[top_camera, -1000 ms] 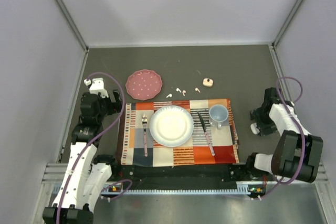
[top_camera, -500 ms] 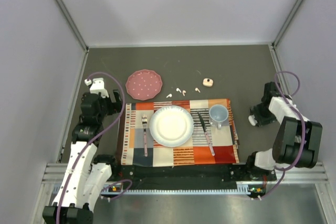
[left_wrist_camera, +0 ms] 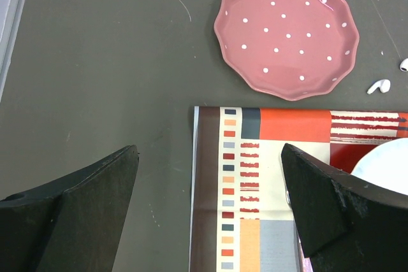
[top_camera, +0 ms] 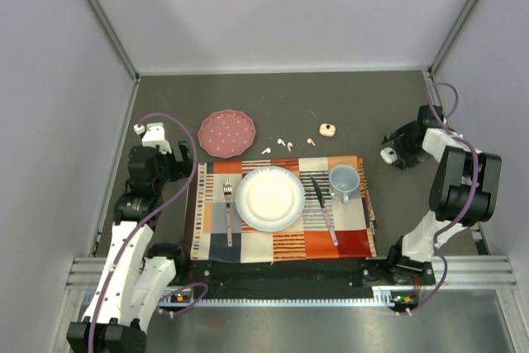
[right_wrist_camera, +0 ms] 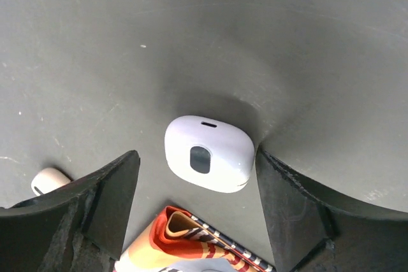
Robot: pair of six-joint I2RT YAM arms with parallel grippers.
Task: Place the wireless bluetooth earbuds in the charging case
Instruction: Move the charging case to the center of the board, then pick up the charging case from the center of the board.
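A white charging case (right_wrist_camera: 207, 153) with a dark oval spot sits between my right gripper's (right_wrist_camera: 194, 153) fingers. It touches the right finger (right_wrist_camera: 287, 208), and a clear gap separates it from the left finger (right_wrist_camera: 95, 208), so the jaws stand open. From above, this case (top_camera: 385, 155) lies just right of the placemat's far right corner. A peach charging case (top_camera: 327, 130) stands farther back, seen small as the peach case (right_wrist_camera: 48, 179). Several tiny earbuds (top_camera: 281, 142) lie scattered on the dark table behind the placemat; one white earbud (left_wrist_camera: 379, 86) shows beside the pink plate. My left gripper (left_wrist_camera: 209, 148) hangs open over the placemat's left edge.
A striped placemat (top_camera: 215, 233) carries a white plate (top_camera: 270, 197), fork (top_camera: 228, 204), knife (top_camera: 324, 204) and pale blue cup (top_camera: 344, 178). A pink dotted plate (top_camera: 226, 133) lies behind its left corner. Grey walls close in the table on three sides.
My right gripper has swung from beside the placemat's right edge toward the back and slightly left, the white case going with it. The left arm has stayed still.
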